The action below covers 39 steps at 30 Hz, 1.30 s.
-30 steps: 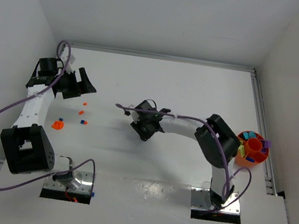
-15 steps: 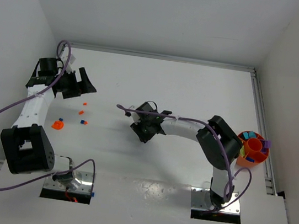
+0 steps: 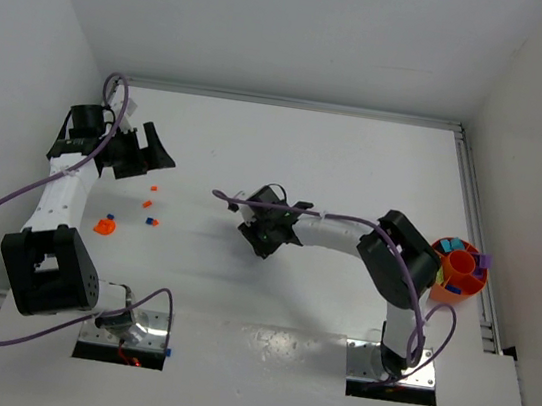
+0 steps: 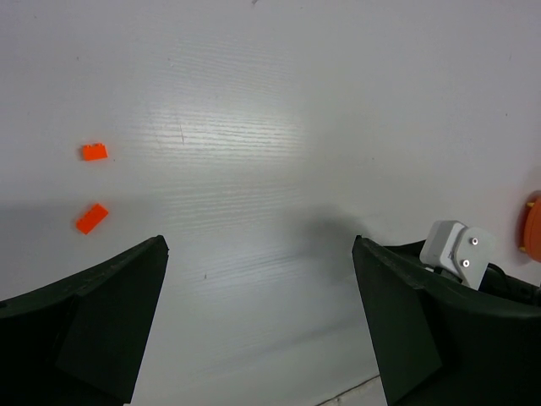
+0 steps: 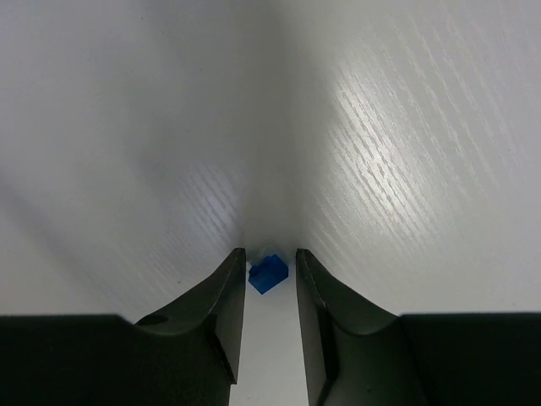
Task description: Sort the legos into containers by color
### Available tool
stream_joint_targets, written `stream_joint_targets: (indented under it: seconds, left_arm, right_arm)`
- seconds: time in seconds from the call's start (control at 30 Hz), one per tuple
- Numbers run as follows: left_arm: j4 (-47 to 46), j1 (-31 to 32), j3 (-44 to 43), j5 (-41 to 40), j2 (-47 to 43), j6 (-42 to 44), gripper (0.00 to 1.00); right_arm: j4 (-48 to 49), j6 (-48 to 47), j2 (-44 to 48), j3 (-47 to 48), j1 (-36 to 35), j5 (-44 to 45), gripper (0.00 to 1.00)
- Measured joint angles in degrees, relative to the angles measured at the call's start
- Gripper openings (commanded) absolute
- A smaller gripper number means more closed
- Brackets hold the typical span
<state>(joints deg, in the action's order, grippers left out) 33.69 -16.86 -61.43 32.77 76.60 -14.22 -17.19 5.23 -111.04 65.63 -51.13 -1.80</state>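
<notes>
White tabletop, blue lego between narrowly parted fingertips of right gripper, grip unclear

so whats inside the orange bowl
The orange bowl holds a cyan brick, a purple brick and a blue brick in its ring. The right arm covers its left edge, hiding anything there.
</notes>
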Motion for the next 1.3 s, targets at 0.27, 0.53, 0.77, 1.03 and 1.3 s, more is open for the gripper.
stream_joint_targets:
  seconds: [0.27, 0.53, 0.77, 1.03, 1.3]
  left_arm:
    - [-0.02, 0.0, -0.02, 0.2, 0.0, 0.0, 0.97]
    - [-0.46, 0.0, 0.0, 0.44, 0.0, -0.04, 0.97]
    - [-0.76, 0.0, -0.02, 0.44, 0.0, -0.04, 0.98]
    - [-3.1, 0.0, 0.55, 1.44, -1.11, 0.17, 0.99]
    - [-5.18, 0.5, 0.9, 8.2, -6.47, 4.85, 0.99]
  right_arm:
    - [0.59, 0.0, 0.9, -1.33, 0.0, 0.04, 0.32]
    - [0.31, 0.11, 0.9, -1.33, 0.02, 0.17, 0.12]
    - [0.33, 0.35, 0.96, -1.33, 0.13, 0.11, 0.0]
    - [-8.41, -2.38, 3.87, -1.99, 0.74, 0.37, 0.0]
    - [-17.77, -8.66, 18.21, -3.06, 7.41, 3.1, 0.0]
